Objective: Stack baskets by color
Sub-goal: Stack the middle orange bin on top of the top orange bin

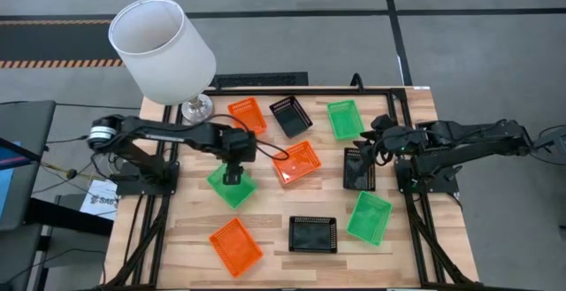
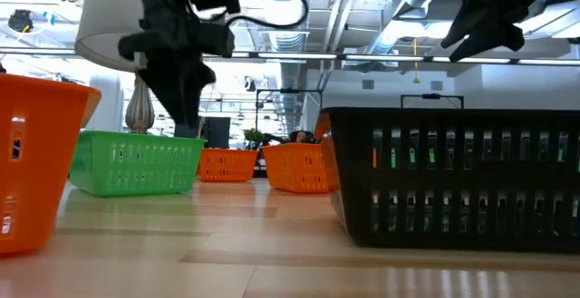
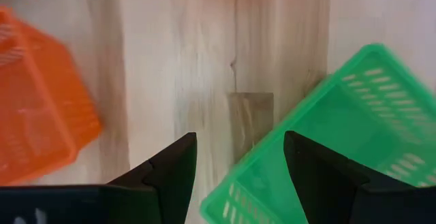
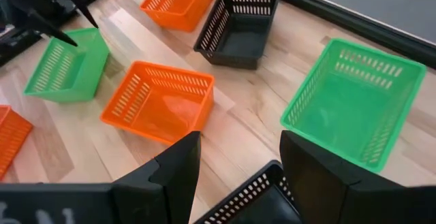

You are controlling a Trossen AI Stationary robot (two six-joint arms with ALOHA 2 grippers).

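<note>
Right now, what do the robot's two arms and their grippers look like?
Both arms are dark, jointed and slim, with black cables looping beside them. The left gripper and right gripper each end in two flat, matte black fingers tapering to blunt tips. White markings show on the gripper bodies.

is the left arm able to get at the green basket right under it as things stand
Probably yes. The left gripper hangs open over the green basket, one finger above its wall, nothing stacked in it or blocking the way down.

High view: straight down over the whole surface [image 1: 292, 238]. Low view: level at surface height, facing the room. Wrist views: close, angled down past own fingers. Right wrist and high share the green basket [image 4: 67, 69] under the left pincer [image 1: 233, 178].
</note>
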